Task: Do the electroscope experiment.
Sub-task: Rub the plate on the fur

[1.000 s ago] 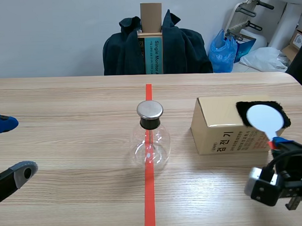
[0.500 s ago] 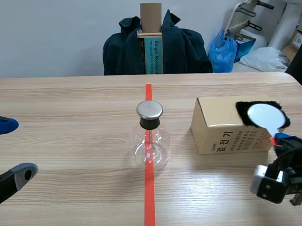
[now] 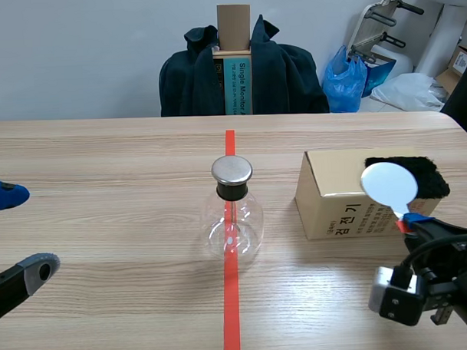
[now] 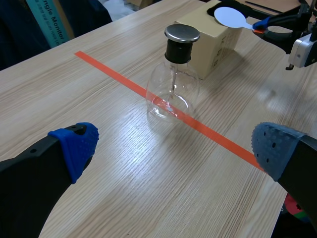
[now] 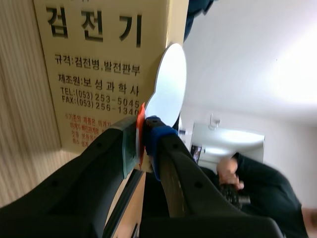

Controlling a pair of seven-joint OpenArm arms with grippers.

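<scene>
My right gripper (image 3: 413, 222) was closed tight on the orange handle (image 5: 140, 124) of the white disc (image 3: 389, 186), the pads pinching it with the disc standing up above the fingers. The disc hung in front of the box (image 3: 334, 202), its upper edge just beside the black fur pad (image 3: 421, 176) that lay on the box top; I could not tell whether the two touched. The flask (image 3: 233, 221) stood on the tape line (image 3: 231, 298) at mid-table, its metal cap (image 3: 232, 170) on, well apart from the disc. My left gripper (image 4: 173, 148) was wide open with nothing in it, at the table's left side, the flask ahead of it. I judged the task about half done: disc in hand and at the fur, but the cap untouched. Bringing the disc across to the cap was left, and whatever sits inside the flask was too small to read
</scene>
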